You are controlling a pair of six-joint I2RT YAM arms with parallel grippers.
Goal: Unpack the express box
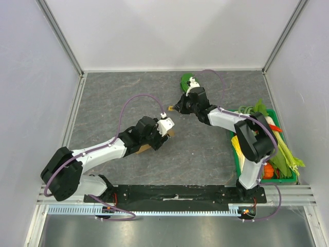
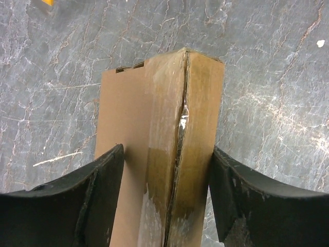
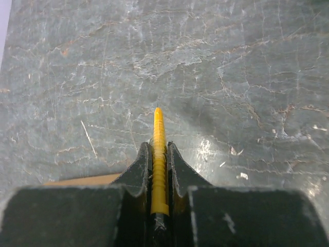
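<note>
Grey marbled tabletop [image 1: 128, 98]: flat brown cardboard box [image 2: 169, 154] is between left gripper's fingers; ridged yellow strip [image 3: 159, 164] is pinched by right gripper [image 3: 159, 170]

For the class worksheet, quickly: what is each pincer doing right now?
Left pincer: around the flat brown cardboard box; contact cannot be told.
Right pincer: closed on a thin ridged yellow tool.

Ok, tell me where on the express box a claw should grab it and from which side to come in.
Grip the express box across its narrow width, on the two long side faces, coming in along its length from the near end. In the left wrist view the left claw already straddles it that way. The taped seam runs lengthwise down the middle, so side contact probably leaves it free for the right claw and its yellow tool.
</note>
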